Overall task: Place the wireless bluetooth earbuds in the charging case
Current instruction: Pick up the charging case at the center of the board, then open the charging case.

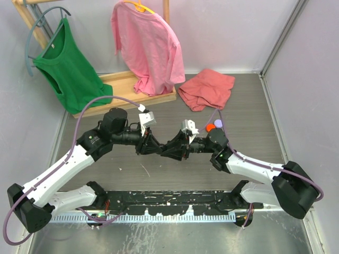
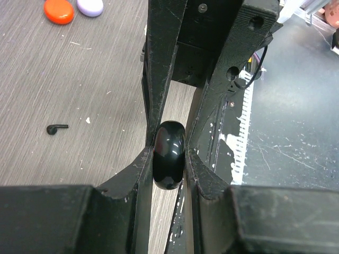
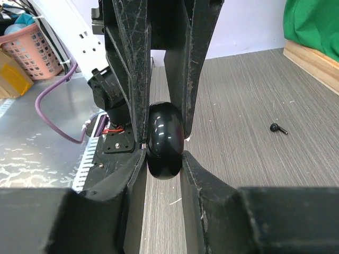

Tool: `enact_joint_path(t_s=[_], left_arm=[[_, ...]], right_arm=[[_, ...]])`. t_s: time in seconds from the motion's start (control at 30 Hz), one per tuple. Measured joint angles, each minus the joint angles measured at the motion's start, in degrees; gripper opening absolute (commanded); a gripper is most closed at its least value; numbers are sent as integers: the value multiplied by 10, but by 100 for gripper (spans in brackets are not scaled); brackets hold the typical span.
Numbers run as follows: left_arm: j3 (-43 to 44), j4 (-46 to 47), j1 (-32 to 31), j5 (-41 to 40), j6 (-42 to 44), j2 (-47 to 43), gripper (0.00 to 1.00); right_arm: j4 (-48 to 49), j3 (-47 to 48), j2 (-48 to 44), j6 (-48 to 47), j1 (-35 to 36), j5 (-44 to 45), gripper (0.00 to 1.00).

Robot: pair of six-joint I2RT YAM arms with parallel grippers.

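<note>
Black and glossy, the case (image 2: 169,153) sits edge-on between both grippers above mid-table: my left gripper (image 2: 169,168) pinches it from one end and the right gripper (image 3: 165,151) from the other. It looks shut, and I judge the step is handing it from my left gripper to the right. I'd hold the right grip firm and let go with the left, without twisting. A black bud (image 2: 57,128) lies loose on the table (image 2: 79,79) toward the far edge, with an orange disc (image 2: 59,10) and a lavender disc (image 2: 90,6) beyond.
</note>
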Motion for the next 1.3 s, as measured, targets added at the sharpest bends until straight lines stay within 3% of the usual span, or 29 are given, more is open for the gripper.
enact_joint_path(t_s=[0.27, 0.4, 0.8, 1.3], left_arm=[[-10, 13, 0, -2, -3, -9, 59], [-27, 30, 0, -16, -10, -25, 67], [-101, 116, 0, -92, -75, -64, 69], [-111, 165, 1, -119, -177, -53, 68]], right_arm=[[8, 0, 2, 1, -3, -8, 1], [13, 0, 2, 2, -8, -9, 1], [38, -9, 2, 14, -17, -7, 1], [47, -14, 3, 13, -23, 0, 1]])
